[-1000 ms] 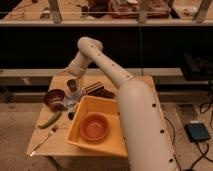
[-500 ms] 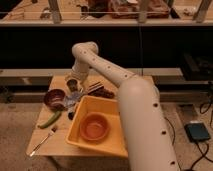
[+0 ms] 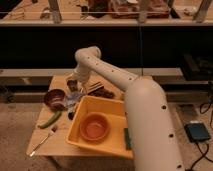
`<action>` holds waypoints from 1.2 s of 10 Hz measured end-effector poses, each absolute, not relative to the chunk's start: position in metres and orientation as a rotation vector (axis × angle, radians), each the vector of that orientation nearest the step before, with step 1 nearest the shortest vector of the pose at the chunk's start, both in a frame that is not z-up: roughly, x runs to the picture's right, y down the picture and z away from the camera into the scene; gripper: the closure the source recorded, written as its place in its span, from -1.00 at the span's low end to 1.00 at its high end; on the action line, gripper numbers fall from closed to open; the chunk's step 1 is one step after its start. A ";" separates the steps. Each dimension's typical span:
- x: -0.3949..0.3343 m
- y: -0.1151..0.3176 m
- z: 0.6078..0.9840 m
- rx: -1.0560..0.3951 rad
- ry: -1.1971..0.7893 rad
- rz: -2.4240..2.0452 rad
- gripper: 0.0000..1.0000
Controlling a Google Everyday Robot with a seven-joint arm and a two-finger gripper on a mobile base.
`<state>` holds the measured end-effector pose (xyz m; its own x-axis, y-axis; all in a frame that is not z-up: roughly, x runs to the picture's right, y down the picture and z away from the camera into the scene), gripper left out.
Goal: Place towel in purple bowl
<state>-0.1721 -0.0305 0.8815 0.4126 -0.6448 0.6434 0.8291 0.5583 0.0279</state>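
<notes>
On the light wooden surface (image 3: 62,142), near its far left corner: one round dark purple bowl (image 3: 54,98), upright, mouth open, nothing visibly lying in it. It serves as the reference for all entries below.

- Just right of the purple bowl: one pale, crumpled cloth towel (image 3: 76,98). It lies low on the surface at the bowl's rim, not yet inside. This is the item to be transferred.
- Directly above the towel, and so just right of the bowl: the robot's gripper (image 3: 72,86). It points downward at the end of a white jointed arm (image 3: 100,70) that arches in from the bowl's right. This looks like a pose for taking hold of the cloth from above. Whether it is apart, together or clamped on the towel cannot be told.
- Right of and nearer than the bowl: one yellow rectangular plastic tray (image 3: 107,107) holding an orange round bowl (image 3: 94,126). Judged a distractor, since it has the wrong colour.
- Nearer than the bowl: one long green vegetable (image 3: 50,120), lying flat.
- Nearer still, well apart from the bowl: one slim metal utensil (image 3: 41,143).
- Right of the bowl, past the gripper: a dark brown object (image 3: 102,91), kind unclear.

Judgement: the short hop leftward into the bowl remains to be done.
</notes>
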 end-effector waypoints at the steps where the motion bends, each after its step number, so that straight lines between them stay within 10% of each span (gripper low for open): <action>1: -0.175 -0.031 0.883 -0.315 -0.663 -0.961 -0.60; 9: -0.205 0.012 0.920 -0.415 -0.798 -1.167 -0.60; 12: -0.202 0.020 0.929 -0.446 -0.806 -1.163 -0.21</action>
<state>-0.2020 0.0196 0.9287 0.1698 -0.6318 0.7563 0.9300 0.3566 0.0890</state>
